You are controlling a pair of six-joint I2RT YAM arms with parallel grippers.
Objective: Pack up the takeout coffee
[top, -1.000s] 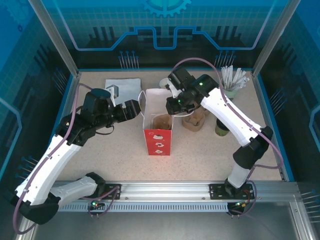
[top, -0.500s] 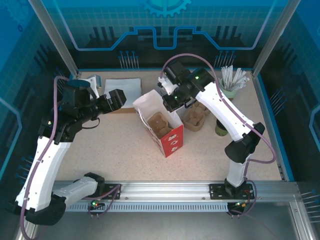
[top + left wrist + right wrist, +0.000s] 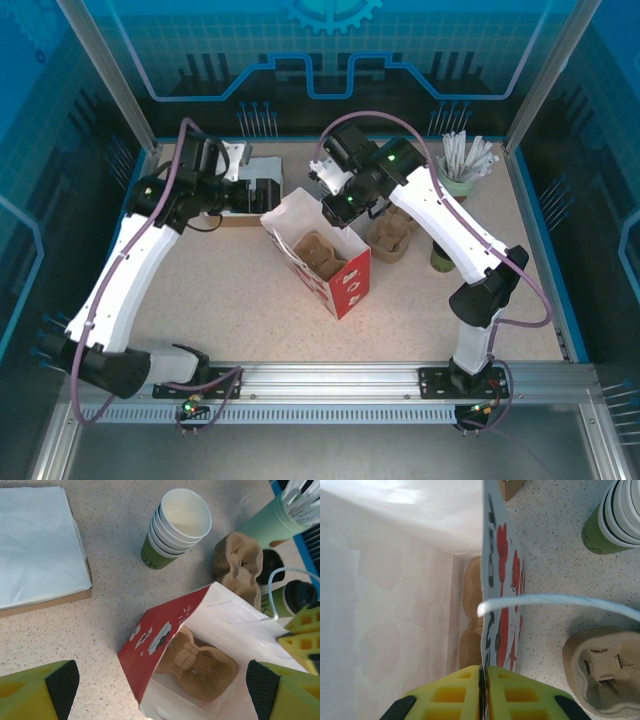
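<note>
Pinching the paper bag (image 3: 502, 580) wall with the right gripper (image 3: 483, 672) — clear up close — and holding the left gripper (image 3: 162, 685) wide open near the stacked cups (image 3: 175, 530).

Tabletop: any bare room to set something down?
Free: the speckled tabletop between the red-and-white paper bag and the near rail, and left of the bag. Crowded: far right, around brown pulp carriers and pale-green stick pot.

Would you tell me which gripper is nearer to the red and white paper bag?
Right. The right gripper has its jaws shut on the top edge of the red and white paper bag. The left gripper hangs to the bag's far-left side, jaws open, apart from it.
</note>
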